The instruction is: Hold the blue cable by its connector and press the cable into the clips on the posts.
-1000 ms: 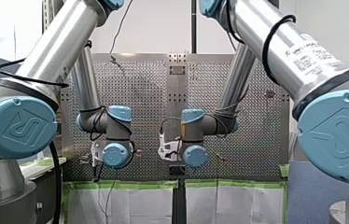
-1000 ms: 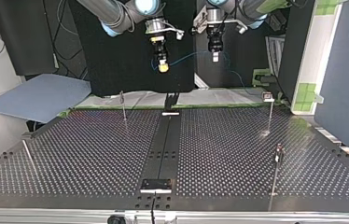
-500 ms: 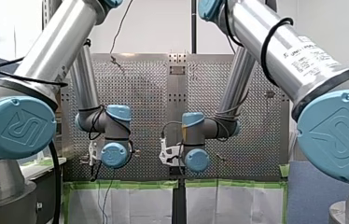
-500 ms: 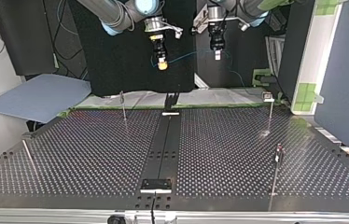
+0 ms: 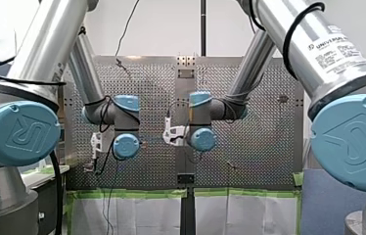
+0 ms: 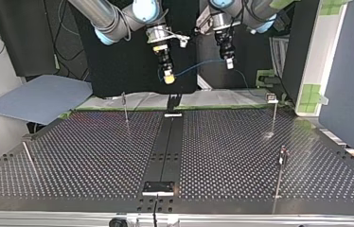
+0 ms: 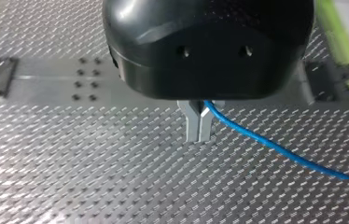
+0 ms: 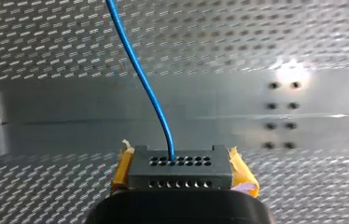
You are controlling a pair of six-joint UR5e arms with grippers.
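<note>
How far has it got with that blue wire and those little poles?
Done: the right tool grips the dark perforated connector block, and the left tool is shut on the thin blue cable. In hand: both hold it in the air above the perforated metal table. Left: everything else; only one thin metal post has cable in its clip.

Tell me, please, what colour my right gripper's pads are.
Yellow: the pads flank the dark grey perforated connector; clearest in the right wrist view.
</note>
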